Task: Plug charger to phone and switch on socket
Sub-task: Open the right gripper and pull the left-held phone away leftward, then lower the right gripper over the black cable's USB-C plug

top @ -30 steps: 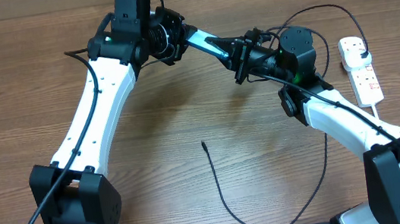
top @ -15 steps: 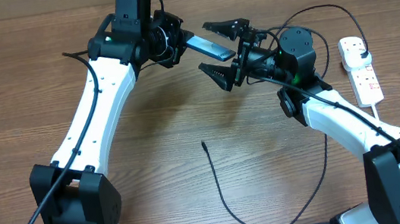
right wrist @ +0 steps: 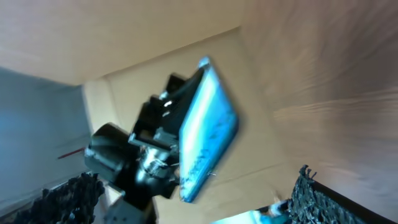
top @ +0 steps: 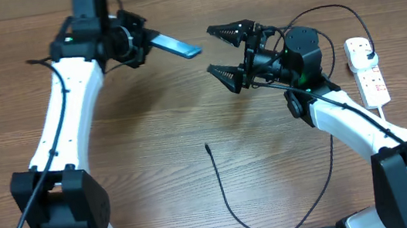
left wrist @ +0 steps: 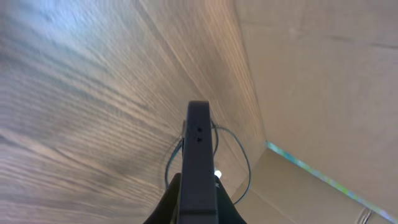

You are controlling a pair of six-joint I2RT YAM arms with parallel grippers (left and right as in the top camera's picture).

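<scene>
Honestly, left hand point(top: 150, 43) pinches the phone point(top: 177, 46) by one end midair, right hand point(top: 210, 49) spread empty; it might slip onto the bench point(top: 188, 116).

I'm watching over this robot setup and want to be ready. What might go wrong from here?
The slim blue-screened phone juts out above the wooden table, pinched at one end only by the left gripper; it may slip or tilt. The right gripper hangs wide open beside it and might knock it. The thin black charger cable lies loose, its small tip hard to pinch.
</scene>
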